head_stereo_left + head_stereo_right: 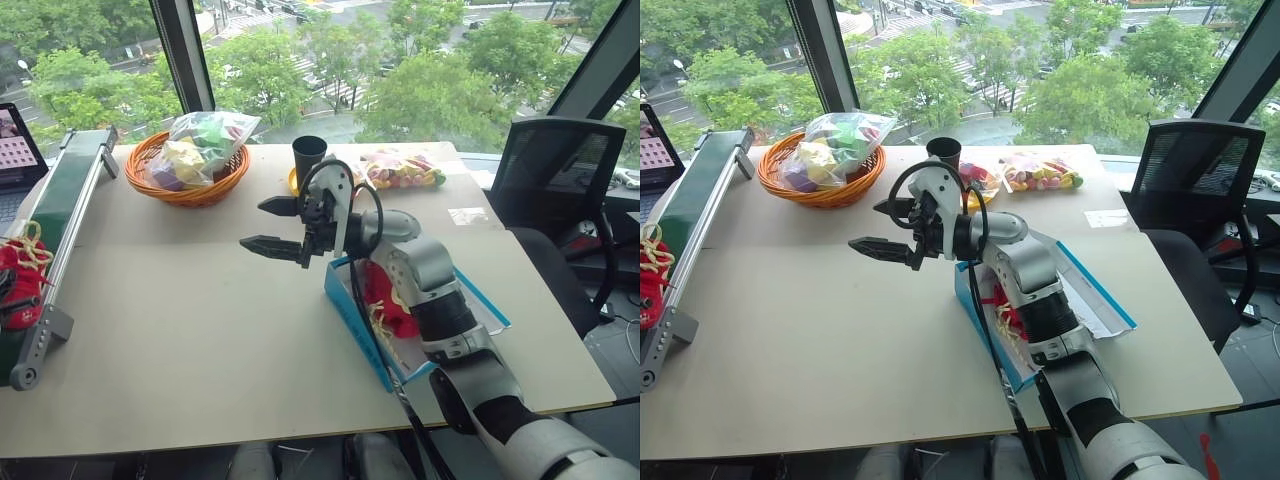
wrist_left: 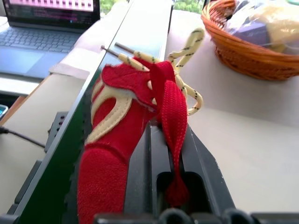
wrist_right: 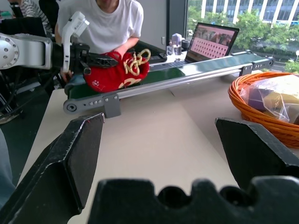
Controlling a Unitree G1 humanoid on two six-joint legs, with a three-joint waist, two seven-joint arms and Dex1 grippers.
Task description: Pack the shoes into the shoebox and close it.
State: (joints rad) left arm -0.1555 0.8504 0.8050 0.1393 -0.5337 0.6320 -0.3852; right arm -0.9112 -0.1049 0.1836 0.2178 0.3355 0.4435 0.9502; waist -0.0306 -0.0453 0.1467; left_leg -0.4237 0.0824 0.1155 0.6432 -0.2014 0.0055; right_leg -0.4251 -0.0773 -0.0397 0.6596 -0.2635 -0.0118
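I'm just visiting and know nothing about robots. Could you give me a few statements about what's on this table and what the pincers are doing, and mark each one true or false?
1. The left pincer is shut on a red shoe over the green conveyor. True.
2. The right pincer is clamped on the black cup. False: it hangs open over bare table, holding nothing.
3. The blue shoebox is open, and something red with yellow lace lies inside it. True.
4. The wicker basket is empty. False: it holds colourful items in a clear bag.
5. A person in a white shirt sits beyond the conveyor. True.
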